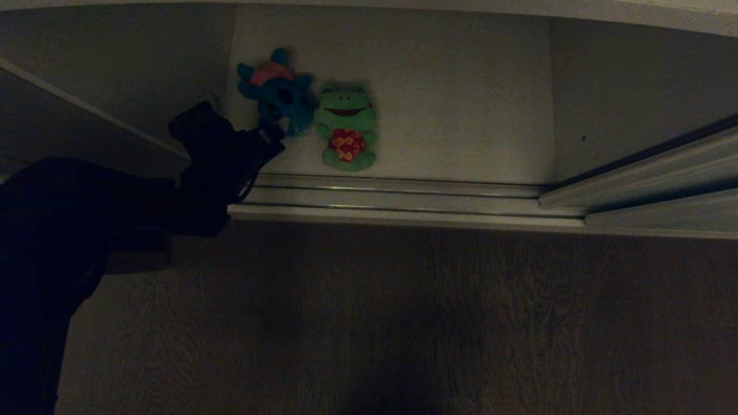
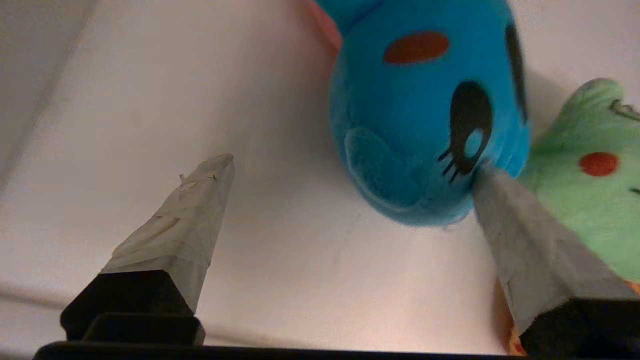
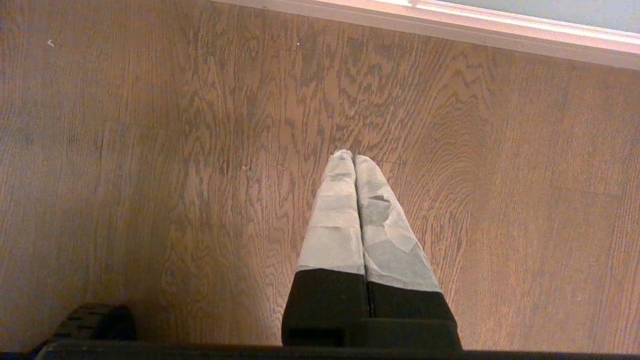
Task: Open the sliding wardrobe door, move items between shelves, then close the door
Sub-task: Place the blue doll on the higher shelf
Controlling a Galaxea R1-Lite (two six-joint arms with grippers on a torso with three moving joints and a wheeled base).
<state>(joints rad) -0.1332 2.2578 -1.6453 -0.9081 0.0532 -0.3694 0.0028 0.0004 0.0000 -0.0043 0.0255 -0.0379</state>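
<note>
in the head view we look down into the open wardrobe, where the blue creature (image 1: 277, 95) and the green frog (image 1: 347, 127) lie side by side on the white shelf (image 1: 461, 104), the creature on the left and touching the frog at its side. our left gripper (image 1: 271, 134) reaches in over the metal door tracks (image 1: 403, 199) and ends at the lower edge of the blue creature. the sliding wardrobe door (image 1: 651, 173) sits pushed off to the right, and the dark wood floor (image 1: 403, 323) fills the near part of the view. in the left wrist view we see the left gripper (image 2: 352, 167) with its two taped fingers (image 2: 185, 215) spread wide apart above the shelf (image 2: 150, 100); one fingertip touches the blue creature (image 2: 420, 115) near its eye, the other is clear of it, and nothing is clamped between them. the green frog (image 2: 585, 200) lies just beyond that finger. in the right wrist view the right gripper (image 3: 354, 159) hangs over the wood floor (image 3: 150, 150) with its fingers pressed together and holding nothing, a pale baseboard (image 3: 450, 25) running along the far edge.
</note>
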